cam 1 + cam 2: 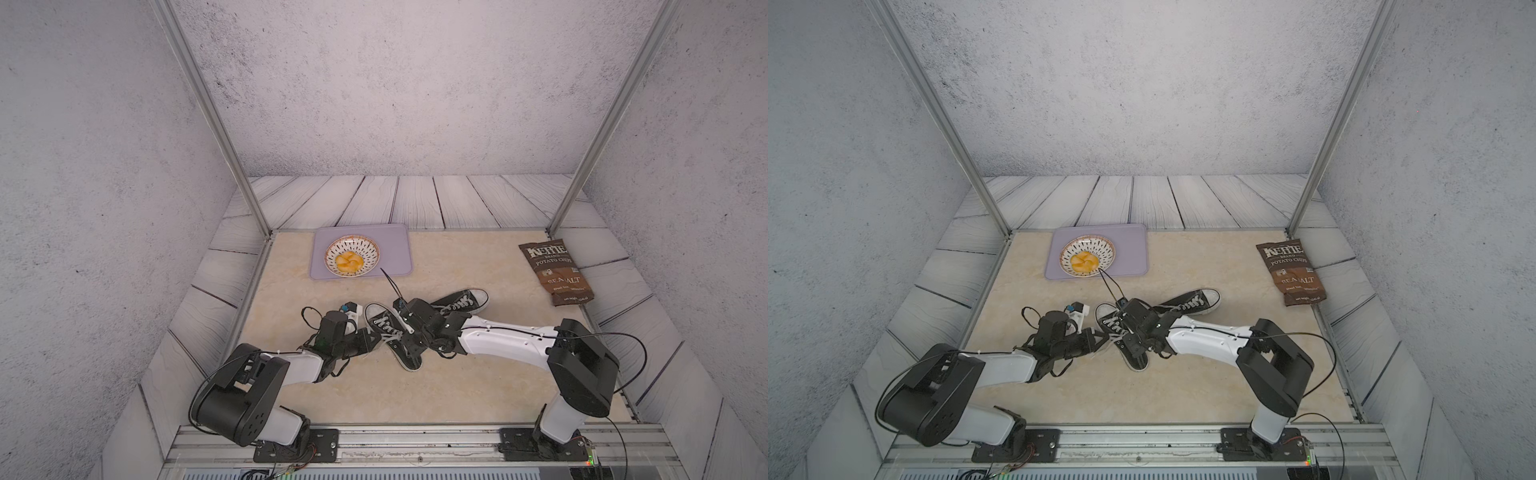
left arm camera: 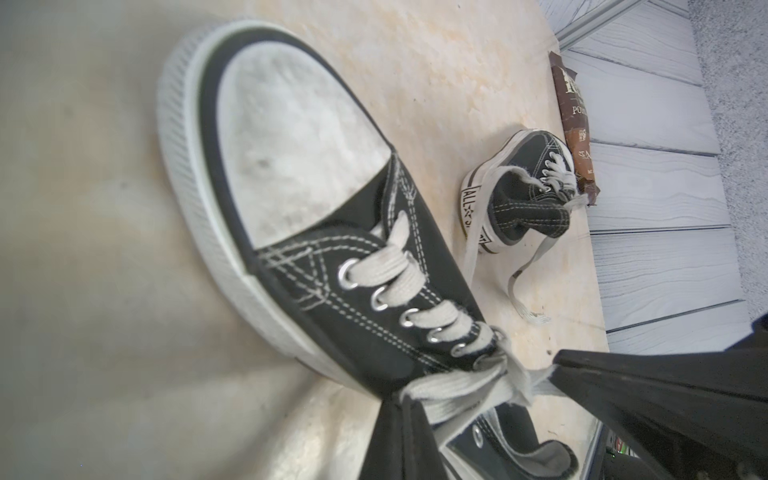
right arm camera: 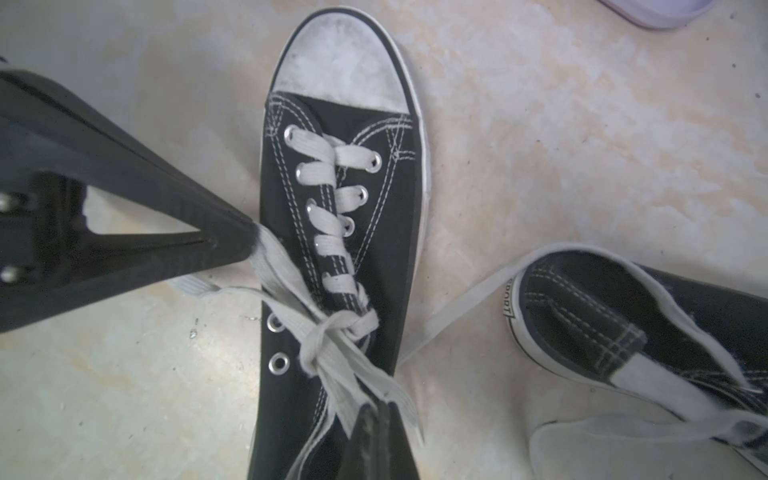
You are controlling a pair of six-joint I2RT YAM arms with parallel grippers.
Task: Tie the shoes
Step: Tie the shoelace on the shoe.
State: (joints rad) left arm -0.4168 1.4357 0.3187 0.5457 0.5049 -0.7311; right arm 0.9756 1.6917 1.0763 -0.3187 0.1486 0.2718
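Two black canvas shoes with white toe caps lie mid-table. The near shoe [image 1: 388,328] [image 3: 332,199] has its white laces crossed in a knot [image 3: 328,332] over the tongue. My left gripper [image 2: 409,399] [image 1: 377,333] is at that shoe's left side, shut on one lace strand [image 3: 270,257] pulled out sideways. My right gripper [image 3: 378,409] [image 1: 405,341] hovers over the heel end, shut on the other lace strands [image 3: 357,382]. The far shoe [image 1: 459,302] [image 2: 523,191] lies behind, partly under my right wrist, with loose laces [image 2: 523,274] trailing on the table.
A purple tray [image 1: 399,249] at the back holds a patterned bowl [image 1: 352,255] of chips. A brown chip bag [image 1: 557,272] lies at the back right. Metal frame posts [image 1: 245,195] rise at the table's back corners. A rail [image 1: 415,440] carries both arm bases in front.
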